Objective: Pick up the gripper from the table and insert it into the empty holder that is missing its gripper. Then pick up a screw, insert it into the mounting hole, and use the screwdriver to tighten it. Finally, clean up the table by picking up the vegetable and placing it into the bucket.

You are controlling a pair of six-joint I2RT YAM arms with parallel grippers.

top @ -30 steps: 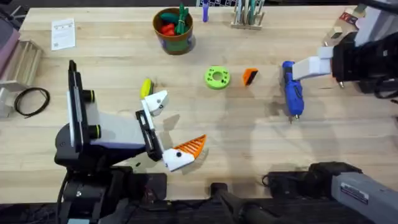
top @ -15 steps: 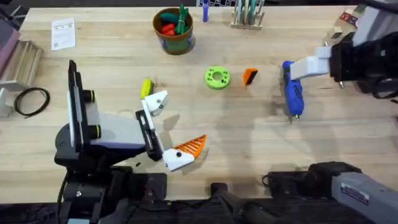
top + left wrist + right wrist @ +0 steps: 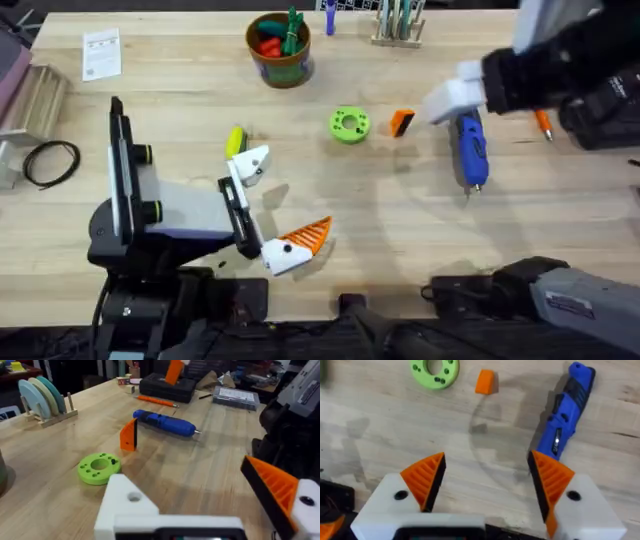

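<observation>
While both arms hang above the counter (image 3: 330,215), nothing is gripped.
Right gripper (image 3: 487,480): fingers spread wide, above the far right.
Left gripper (image 3: 270,205): near left, one orange tip, bare holder (image 3: 252,160).
Screwdriver (image 3: 470,150): lying far right.
Gripper (image 3: 402,122): just left of screwdriver.

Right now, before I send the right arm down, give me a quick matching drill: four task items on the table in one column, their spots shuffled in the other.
Things:
1. gripper
2. screwdriver
3. vegetable
4. bucket

Places:
A. at the table's far edge, holding red and green toys
B. just right of the green disc
C. beside the bare white holder
D. lying flat, partly under the right gripper

Pairs: 1-B, 2-D, 3-C, 4-A
</observation>
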